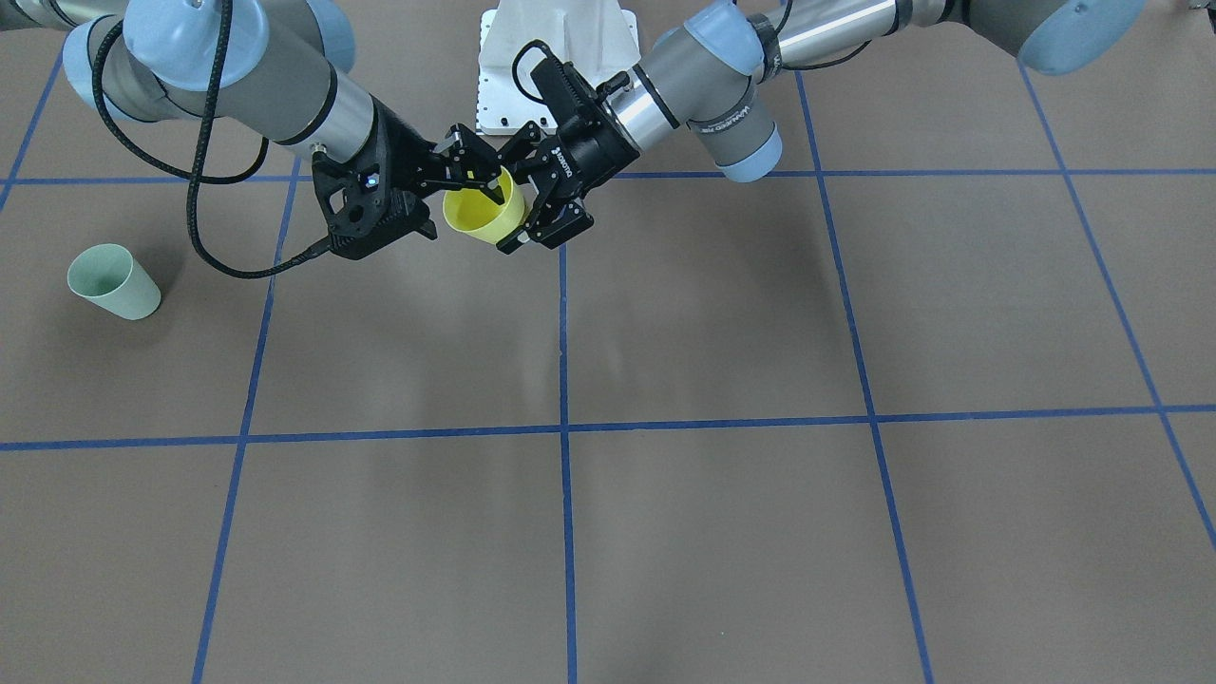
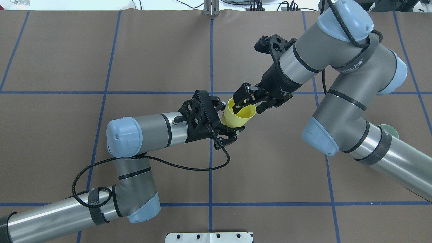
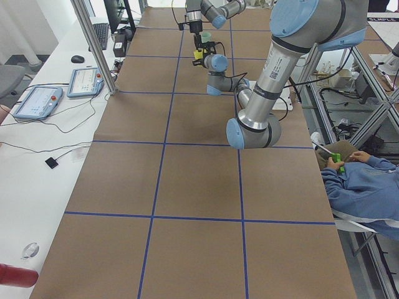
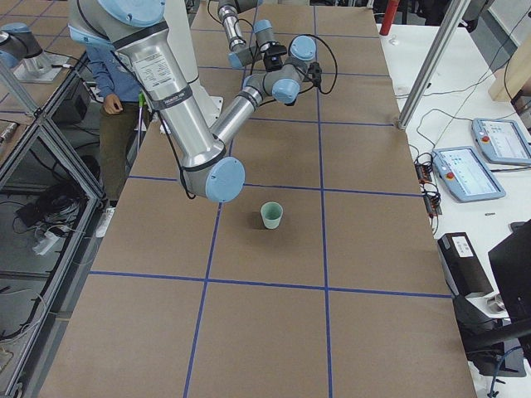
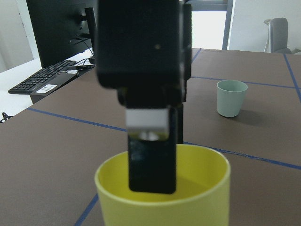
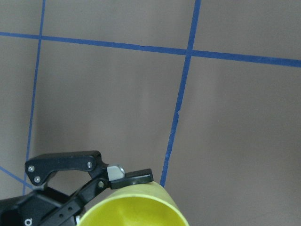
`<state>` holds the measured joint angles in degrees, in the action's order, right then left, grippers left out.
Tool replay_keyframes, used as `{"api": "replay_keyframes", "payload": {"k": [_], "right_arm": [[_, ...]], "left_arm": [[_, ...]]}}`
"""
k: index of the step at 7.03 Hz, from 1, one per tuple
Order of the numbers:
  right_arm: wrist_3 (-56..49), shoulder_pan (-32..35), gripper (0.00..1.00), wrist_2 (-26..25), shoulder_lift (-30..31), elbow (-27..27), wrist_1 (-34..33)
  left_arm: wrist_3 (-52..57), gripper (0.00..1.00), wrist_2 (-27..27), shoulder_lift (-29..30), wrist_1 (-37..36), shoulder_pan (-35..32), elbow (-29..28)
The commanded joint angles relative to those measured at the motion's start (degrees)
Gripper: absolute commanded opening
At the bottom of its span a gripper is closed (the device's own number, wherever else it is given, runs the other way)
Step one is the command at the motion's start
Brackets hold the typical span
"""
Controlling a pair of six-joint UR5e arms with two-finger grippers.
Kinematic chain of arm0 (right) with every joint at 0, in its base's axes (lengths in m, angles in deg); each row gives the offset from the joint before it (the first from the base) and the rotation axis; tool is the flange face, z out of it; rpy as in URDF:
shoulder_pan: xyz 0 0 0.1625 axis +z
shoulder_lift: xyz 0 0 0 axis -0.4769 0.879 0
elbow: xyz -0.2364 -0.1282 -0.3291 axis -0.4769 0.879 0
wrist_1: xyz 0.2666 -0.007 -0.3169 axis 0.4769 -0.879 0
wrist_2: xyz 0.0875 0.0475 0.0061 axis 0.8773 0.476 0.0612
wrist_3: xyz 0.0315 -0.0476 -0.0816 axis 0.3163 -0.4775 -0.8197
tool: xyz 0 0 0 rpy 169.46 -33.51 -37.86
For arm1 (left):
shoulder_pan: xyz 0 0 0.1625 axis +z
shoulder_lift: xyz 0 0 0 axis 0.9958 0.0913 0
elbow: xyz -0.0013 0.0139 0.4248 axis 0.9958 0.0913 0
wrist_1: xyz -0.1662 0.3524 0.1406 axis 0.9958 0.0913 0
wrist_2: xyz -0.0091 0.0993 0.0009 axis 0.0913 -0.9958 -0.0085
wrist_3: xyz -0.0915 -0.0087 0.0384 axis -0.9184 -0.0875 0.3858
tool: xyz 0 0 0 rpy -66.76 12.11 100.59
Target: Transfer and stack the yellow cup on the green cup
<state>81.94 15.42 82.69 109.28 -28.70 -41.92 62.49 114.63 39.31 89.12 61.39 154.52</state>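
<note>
The yellow cup (image 1: 484,217) (image 2: 238,116) hangs tilted, mouth up, above the table's middle, between both arms. My left gripper (image 1: 514,213) (image 2: 229,120) is shut on the cup's lower body, one finger on each side. My right gripper (image 1: 464,205) (image 2: 248,107) stands open at the rim, one finger inside the cup and the other outside it. That inner finger (image 5: 151,155) shows in the left wrist view. The green cup (image 1: 114,282) (image 4: 271,215) (image 5: 231,97) stands upright on the table on my right side, mostly hidden behind the right arm in the overhead view.
The white base plate (image 1: 556,66) (image 2: 209,237) sits at my edge of the table. A black cable (image 2: 189,167) loops off the left wrist. A seated person (image 3: 361,180) is beside the table. Control pendants (image 4: 469,170) lie on the side bench.
</note>
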Motion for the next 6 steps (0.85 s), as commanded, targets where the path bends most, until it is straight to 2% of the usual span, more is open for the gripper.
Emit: {"api": "replay_keyframes", "payload": {"k": [1,3,4,5,6], "right_arm": [[0.01,0.05,0.56,0.00,0.01,-0.02,-0.03],[0.01,0.05,0.30,0.17,0.09,-0.02,-0.12],[-0.08,0.14,0.19,0.26,0.27,-0.10,-0.03],[-0.08,0.22,0.02,0.26,0.27,-0.19,-0.12],[-0.08,0.31,0.00,0.35,0.27,-0.37,-0.03]], "left_arm": [[-0.23,0.18,0.00,0.02,1.09,0.00,0.03],[-0.32,0.18,0.00,0.02,1.28,0.00,-0.06],[-0.32,0.29,0.00,0.02,1.28,0.00,0.03],[-1.19,0.33,0.00,0.02,1.28,0.00,0.03],[-2.07,0.33,0.00,-0.07,1.28,0.00,-0.06]]}}
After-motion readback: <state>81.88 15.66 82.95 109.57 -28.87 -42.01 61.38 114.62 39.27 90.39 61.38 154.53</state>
